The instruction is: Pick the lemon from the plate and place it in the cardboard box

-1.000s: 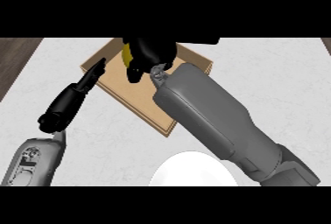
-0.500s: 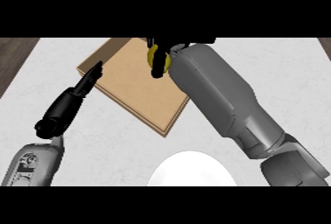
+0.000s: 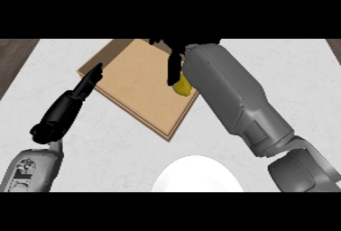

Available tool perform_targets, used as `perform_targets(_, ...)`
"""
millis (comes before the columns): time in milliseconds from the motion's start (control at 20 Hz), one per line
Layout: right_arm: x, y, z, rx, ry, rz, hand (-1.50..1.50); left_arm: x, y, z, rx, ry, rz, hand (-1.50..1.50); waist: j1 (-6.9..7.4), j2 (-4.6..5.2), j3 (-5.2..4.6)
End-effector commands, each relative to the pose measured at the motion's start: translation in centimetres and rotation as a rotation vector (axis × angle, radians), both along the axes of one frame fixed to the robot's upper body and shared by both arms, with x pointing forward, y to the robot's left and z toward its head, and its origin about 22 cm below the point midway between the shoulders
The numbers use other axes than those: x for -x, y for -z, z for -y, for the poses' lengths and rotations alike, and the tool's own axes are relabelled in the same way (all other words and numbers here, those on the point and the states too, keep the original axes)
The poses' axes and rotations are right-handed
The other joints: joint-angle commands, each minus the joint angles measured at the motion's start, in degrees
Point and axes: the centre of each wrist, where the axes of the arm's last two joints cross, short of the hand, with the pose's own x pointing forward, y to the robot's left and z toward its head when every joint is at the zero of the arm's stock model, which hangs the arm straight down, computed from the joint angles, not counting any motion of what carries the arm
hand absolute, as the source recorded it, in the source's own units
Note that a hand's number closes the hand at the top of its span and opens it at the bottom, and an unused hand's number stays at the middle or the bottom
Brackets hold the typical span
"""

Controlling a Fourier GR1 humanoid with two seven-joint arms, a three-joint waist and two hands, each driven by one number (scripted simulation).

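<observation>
On the white counter (image 3: pixel 300 72), we record the lemon (image 3: pixel 181 86) over the cardboard box (image 3: pixel 136 88), against the right hand (image 3: pixel 174 48); we cannot tell whether that hand grasps it. The left hand (image 3: pixel 63 110) is released, straight, beside the box's left edge. The plate (image 3: pixel 196 176) lies nearest.

My right forearm (image 3: pixel 230 97): bulky grey shell, jointed segments. My left forearm (image 3: pixel 30 169): grey, dark markings. My left hand (image 3: pixel 63 113), right hand (image 3: pixel 174 48): black.

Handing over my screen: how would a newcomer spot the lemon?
Find the tan cardboard box at the far middle of the counter. At its right edge, against the grey right forearm, shows the lemon. It is the only yellow thing there.
</observation>
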Motion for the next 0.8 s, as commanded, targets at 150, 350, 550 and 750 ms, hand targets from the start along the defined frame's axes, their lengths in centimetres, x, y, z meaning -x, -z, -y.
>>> perform_targets(150,-0.5,-1.3,1.8,-0.645,0.037,0.094,-1.5,0.4,0.5,-0.4,0.006,-0.002,-0.004,0.0,-0.18,0.42,0.24)
perform_targets(350,-1.1,-2.0,3.4,-1.0,0.19,0.019,-1.5,0.1,-0.2,-0.1,0.0,-0.004,-0.007,0.0,-0.42,-0.03,0.2)
perform_targets(550,-2.0,-1.0,6.1,-1.124,0.31,0.006,-1.5,0.2,-0.6,0.0,-0.007,0.002,-0.012,0.0,0.04,0.04,0.08)
perform_targets(750,-2.8,0.4,9.3,-1.168,0.368,0.074,-1.5,0.5,-0.2,-0.3,-0.013,-0.012,-0.003,0.0,0.34,0.31,0.04)
